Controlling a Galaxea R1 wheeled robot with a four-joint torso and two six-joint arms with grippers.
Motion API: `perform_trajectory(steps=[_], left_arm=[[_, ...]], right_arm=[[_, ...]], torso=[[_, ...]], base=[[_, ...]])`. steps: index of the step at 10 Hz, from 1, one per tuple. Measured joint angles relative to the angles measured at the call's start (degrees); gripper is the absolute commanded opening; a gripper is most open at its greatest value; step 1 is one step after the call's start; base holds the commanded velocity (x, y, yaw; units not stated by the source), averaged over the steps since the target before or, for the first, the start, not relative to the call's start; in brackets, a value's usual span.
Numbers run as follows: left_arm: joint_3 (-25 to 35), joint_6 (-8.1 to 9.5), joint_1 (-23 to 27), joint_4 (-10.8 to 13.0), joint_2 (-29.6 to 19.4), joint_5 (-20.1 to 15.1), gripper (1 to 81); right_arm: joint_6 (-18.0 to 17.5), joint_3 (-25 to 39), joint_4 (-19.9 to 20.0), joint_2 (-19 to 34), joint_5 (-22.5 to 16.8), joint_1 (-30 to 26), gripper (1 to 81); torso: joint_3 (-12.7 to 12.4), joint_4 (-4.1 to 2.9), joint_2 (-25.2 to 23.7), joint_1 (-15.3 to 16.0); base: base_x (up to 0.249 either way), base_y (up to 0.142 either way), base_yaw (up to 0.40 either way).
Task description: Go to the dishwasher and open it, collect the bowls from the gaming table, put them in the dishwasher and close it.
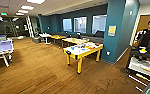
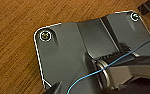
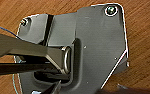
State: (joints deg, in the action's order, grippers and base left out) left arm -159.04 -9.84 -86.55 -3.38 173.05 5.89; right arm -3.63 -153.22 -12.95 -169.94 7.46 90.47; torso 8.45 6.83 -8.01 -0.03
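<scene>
The gaming table [image 1: 79, 52], a white-topped counter with yellow legs, stands mid-room on the wood floor [image 1: 41, 72], its long axis running toward the teal pillar [image 1: 116, 30]. Small bright items, too blurred to identify, lie scattered across its top. The wrist views look down on floorboards; whether the fingers are released or clenched cannot be told.

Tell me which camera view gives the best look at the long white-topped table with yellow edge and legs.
The head view: the white-topped, yellow-edged table stands whole on the wooden floor, small colourful items scattered on top. Both wrist views look down at wooden floor past the robot's own dark plate, with none of the table.
</scene>
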Motion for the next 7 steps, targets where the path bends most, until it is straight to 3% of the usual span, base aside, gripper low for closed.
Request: perform_trajectory(steps=[7], left_arm=[[0.0, 0.0, -0.2, -0.1, 0.2, -0.1, 81.1]], right_arm=[[0.0, 0.0, 0.0, 0.1, 0.1, -0.3, 81.1]], torso=[[0.0, 0.0, 0.0, 0.0]], base=[[0.0, 0.0, 0.0]])
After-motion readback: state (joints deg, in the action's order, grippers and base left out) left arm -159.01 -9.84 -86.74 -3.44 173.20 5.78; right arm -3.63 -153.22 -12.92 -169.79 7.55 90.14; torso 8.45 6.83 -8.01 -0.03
